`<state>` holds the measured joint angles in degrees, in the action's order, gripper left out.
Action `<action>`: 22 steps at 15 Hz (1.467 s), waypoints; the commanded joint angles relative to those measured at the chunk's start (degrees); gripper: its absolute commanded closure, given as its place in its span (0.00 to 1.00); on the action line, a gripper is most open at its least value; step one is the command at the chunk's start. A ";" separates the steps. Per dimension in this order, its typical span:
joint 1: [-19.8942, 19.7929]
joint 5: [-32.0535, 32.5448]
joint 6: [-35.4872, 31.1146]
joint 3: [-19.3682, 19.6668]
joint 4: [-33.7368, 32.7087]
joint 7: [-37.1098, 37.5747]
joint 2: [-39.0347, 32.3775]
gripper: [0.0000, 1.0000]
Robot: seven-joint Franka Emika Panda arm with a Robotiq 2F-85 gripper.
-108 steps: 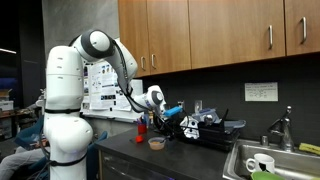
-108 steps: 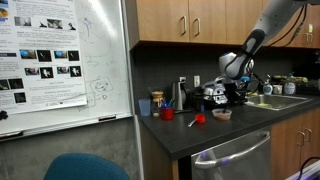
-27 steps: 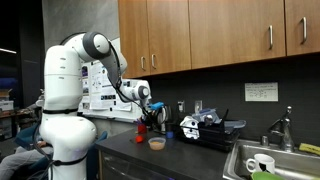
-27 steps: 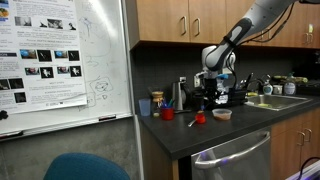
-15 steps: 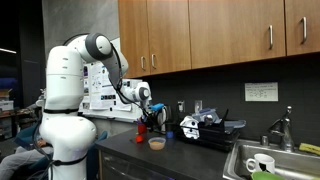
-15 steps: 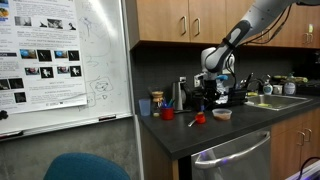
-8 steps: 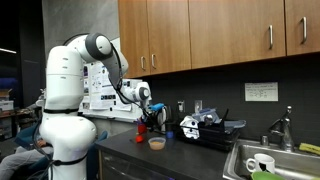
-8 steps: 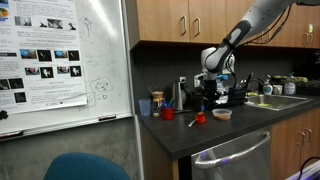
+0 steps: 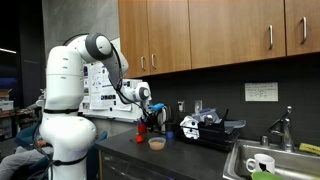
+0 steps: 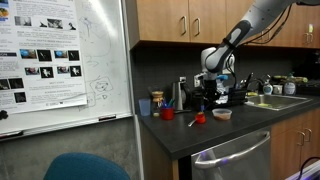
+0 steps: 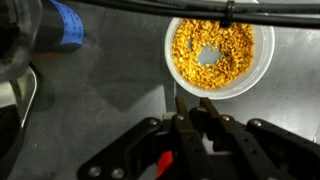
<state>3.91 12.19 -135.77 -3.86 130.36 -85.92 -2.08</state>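
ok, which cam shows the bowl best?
Wrist view. It looks straight down into the bowl, so the yellow kernels filling it are clear. In both exterior views the bowl is only a small side-on shape on the counter, and its contents can't be made out.

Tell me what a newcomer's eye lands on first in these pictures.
The bulky white robot arm dominates an exterior view, standing at the end of the dark counter under wooden cabinets. In the wrist view, a white bowl filled with bright yellow kernels sits just beyond the shut end effector. A whiteboard with posters pinned to it fills the left side of an exterior view.
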 commanded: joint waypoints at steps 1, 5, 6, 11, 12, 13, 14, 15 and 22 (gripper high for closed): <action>-0.02 1.41 -0.17 -0.15 -0.55 1.42 -0.07 0.95; -0.04 1.35 -0.26 -0.15 -0.48 1.38 0.05 0.95; -0.03 1.37 -0.28 -0.15 -0.47 1.40 0.07 0.95; -0.15 -0.02 0.05 -0.16 -0.13 0.03 0.01 0.81; -0.15 -0.02 0.04 -0.16 -0.13 0.03 0.01 0.81; -0.15 -0.02 0.04 -0.16 -0.14 0.03 0.01 0.81; -0.15 -0.02 0.04 -0.16 -0.14 0.03 0.01 0.81; -0.15 -0.02 0.03 -0.16 -0.14 0.04 0.01 0.81; -0.15 -0.02 0.03 -0.16 -0.15 0.05 0.01 0.81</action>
<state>3.90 12.19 -135.89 -3.86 130.31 -85.87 -2.08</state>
